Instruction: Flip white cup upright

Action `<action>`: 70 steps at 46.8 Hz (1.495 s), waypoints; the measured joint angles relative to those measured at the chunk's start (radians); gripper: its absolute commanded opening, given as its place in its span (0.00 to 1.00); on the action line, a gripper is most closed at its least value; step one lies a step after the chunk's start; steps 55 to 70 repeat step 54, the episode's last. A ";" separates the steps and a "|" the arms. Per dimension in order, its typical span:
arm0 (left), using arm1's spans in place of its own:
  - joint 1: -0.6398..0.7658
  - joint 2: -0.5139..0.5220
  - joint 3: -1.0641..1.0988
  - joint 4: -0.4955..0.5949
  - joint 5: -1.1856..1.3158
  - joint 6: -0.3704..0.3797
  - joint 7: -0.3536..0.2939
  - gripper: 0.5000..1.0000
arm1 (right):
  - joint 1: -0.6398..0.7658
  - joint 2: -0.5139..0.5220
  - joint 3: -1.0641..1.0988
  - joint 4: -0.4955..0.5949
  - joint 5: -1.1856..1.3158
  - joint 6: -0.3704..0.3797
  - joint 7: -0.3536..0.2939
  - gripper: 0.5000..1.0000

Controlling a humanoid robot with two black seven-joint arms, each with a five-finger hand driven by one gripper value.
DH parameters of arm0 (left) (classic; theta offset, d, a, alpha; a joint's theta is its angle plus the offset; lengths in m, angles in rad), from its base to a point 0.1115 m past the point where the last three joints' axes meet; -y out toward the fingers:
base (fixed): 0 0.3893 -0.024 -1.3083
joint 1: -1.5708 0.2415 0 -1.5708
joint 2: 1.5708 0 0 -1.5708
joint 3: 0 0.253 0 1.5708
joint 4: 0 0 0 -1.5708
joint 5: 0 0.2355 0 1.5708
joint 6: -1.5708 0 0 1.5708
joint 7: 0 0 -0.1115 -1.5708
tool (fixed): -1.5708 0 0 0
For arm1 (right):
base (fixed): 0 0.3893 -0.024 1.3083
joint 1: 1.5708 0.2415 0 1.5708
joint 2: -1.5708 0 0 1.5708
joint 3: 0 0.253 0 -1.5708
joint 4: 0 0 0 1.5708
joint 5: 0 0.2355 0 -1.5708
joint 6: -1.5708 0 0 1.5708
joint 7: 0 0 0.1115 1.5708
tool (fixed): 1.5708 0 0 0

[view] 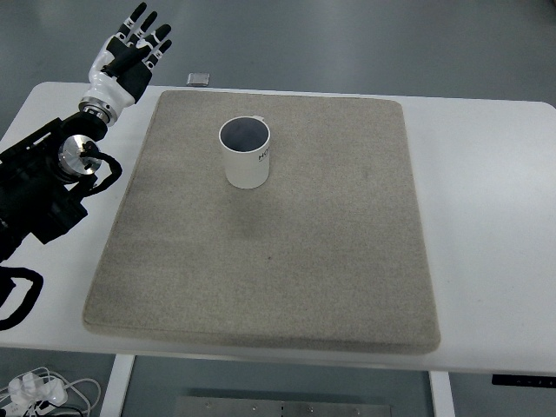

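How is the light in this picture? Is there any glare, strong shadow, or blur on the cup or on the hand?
Top view: light is soft and even; the white cup casts only a faint shadow on the grey mat; its print is too small to read. A bright glint sits on the left arm's metal joint. The left hand, fingers spread, looks sharp, without motion blur.

A white table (486, 217) is carrying 1 large grey mat (278, 252), which is lying flat and covering most of its middle. Bare white strips are showing at the left, right and near sides. 1 small silvery-grey flat object (199, 80) is lying on the far edge of the table, just beyond the mat's far left corner.
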 measured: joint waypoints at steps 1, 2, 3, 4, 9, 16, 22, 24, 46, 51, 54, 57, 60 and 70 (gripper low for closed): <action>0.000 -0.002 -0.008 0.001 -0.014 0.000 0.019 0.99 | 0.000 0.000 0.000 0.000 0.000 0.000 0.000 0.90; 0.000 -0.004 -0.015 0.003 -0.031 0.000 0.035 0.99 | 0.000 0.000 0.000 0.000 0.000 0.000 0.000 0.90; 0.000 -0.008 -0.022 0.005 -0.039 0.000 0.049 0.99 | 0.000 0.000 0.000 0.000 0.000 0.000 0.000 0.90; 0.000 -0.012 -0.028 0.007 -0.050 0.000 0.063 0.99 | 0.000 0.000 0.001 0.000 0.000 0.000 0.000 0.90; 0.000 -0.021 -0.075 0.018 -0.100 0.000 0.117 0.99 | 0.000 0.000 0.004 0.000 0.000 0.000 0.000 0.90; 0.002 -0.023 -0.164 0.028 -0.125 0.000 0.154 0.99 | 0.000 0.000 -0.002 0.000 0.001 0.004 0.000 0.90; 0.015 -0.042 -0.222 0.030 -0.125 -0.003 0.156 0.99 | -0.005 0.000 -0.002 0.001 0.002 0.004 0.000 0.90; 0.016 -0.053 -0.232 0.035 -0.125 -0.003 0.157 0.99 | -0.007 0.000 -0.002 0.001 0.002 0.003 0.000 0.90; 0.017 -0.069 -0.286 0.047 -0.128 -0.057 0.156 0.99 | -0.003 0.000 0.013 0.000 0.005 0.008 0.002 0.90; 0.017 -0.069 -0.286 0.047 -0.128 -0.053 0.156 0.99 | -0.003 0.000 0.013 0.001 0.005 0.009 0.002 0.90; 0.017 -0.070 -0.286 0.047 -0.128 -0.052 0.156 0.99 | -0.003 0.000 0.011 0.001 0.005 0.010 0.000 0.90; 0.017 -0.070 -0.286 0.047 -0.128 -0.052 0.156 0.99 | -0.003 0.000 0.011 0.001 0.005 0.010 0.000 0.90; 0.017 -0.070 -0.286 0.047 -0.128 -0.052 0.156 0.99 | -0.003 0.000 0.011 0.001 0.005 0.010 0.000 0.90; 0.017 -0.070 -0.286 0.047 -0.128 -0.052 0.156 0.99 | -0.003 0.000 0.011 0.001 0.005 0.010 0.000 0.90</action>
